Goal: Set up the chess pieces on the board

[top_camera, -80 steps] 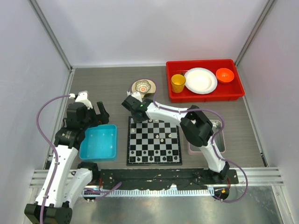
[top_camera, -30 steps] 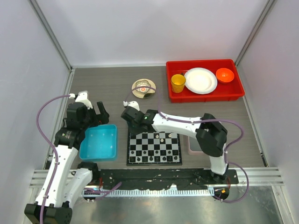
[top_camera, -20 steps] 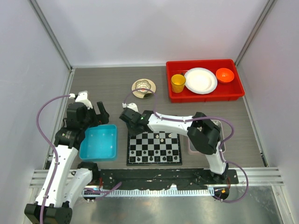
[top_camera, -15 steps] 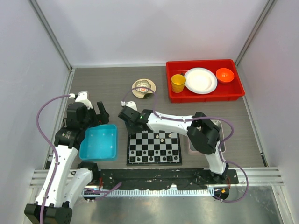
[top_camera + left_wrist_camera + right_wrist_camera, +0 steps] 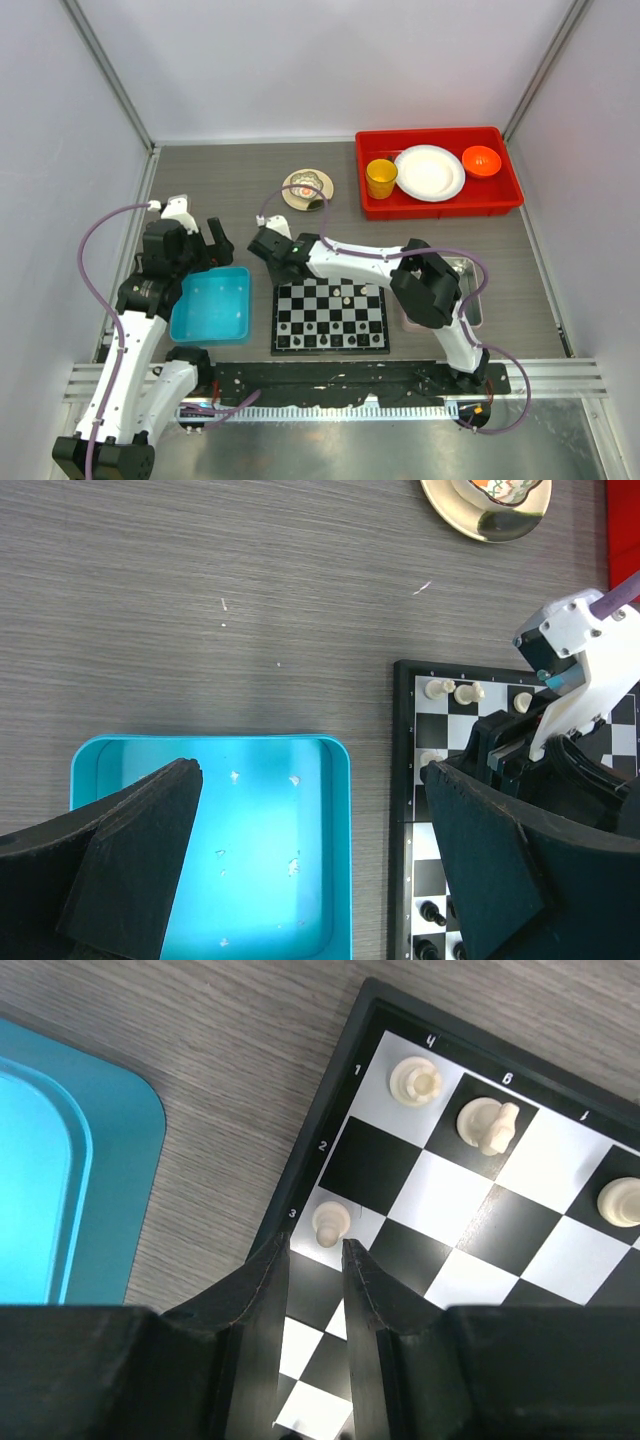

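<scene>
The board [image 5: 330,349] lies in front of the arm bases. In the right wrist view, cream chess pieces stand along its far left corner: one [image 5: 415,1080] on the corner square, a knight [image 5: 487,1123] beside it, another [image 5: 620,1200] further right. A pawn [image 5: 330,1222] stands upright on the white square marked 3. My right gripper [image 5: 316,1247] hovers just behind that pawn, jaws a narrow gap apart and wider than the pawn, touching nothing. My left gripper [image 5: 315,770] hangs wide open over the blue bin [image 5: 210,850]. Black pieces [image 5: 432,912] stand on the near rows.
The blue bin [image 5: 212,305] sits left of the board. A grey tray [image 5: 468,295] lies to its right, partly under the right arm. At the back stand a gold saucer with a small bowl [image 5: 307,188] and a red tray [image 5: 440,205] holding a yellow cup, a white plate and an orange bowl.
The right gripper has moved from near the saucer to the board's far left corner and edged left. The left arm has not moved.
</scene>
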Controlling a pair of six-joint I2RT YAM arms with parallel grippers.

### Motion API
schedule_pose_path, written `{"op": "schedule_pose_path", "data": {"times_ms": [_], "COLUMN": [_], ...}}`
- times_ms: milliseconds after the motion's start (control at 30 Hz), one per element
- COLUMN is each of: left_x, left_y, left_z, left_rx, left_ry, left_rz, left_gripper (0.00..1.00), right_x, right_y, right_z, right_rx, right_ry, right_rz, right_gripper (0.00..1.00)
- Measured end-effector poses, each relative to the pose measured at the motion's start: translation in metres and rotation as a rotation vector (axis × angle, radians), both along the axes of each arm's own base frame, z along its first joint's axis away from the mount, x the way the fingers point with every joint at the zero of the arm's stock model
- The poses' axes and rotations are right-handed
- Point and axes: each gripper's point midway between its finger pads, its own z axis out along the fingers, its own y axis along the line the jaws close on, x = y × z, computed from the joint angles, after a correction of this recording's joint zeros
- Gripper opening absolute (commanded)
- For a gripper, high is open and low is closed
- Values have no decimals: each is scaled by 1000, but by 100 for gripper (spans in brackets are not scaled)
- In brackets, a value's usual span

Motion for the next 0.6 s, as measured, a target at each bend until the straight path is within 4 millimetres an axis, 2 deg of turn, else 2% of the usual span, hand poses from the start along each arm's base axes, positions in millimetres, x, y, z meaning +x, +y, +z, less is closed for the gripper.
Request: {"op": "schedule_pose_path", "data": {"times_ms": [600], "left_x": [0], "left_y": [0], "left_z": [0], "left_rx": [0], "left_ry": [0], "left_rz": [0], "left_gripper": [100], "right_x": [14], "right_y": [-2], "right_z": [5], "right_rx": [-5], "right_ry": [-21], "right_rz": [-28], "right_gripper": [30]}}
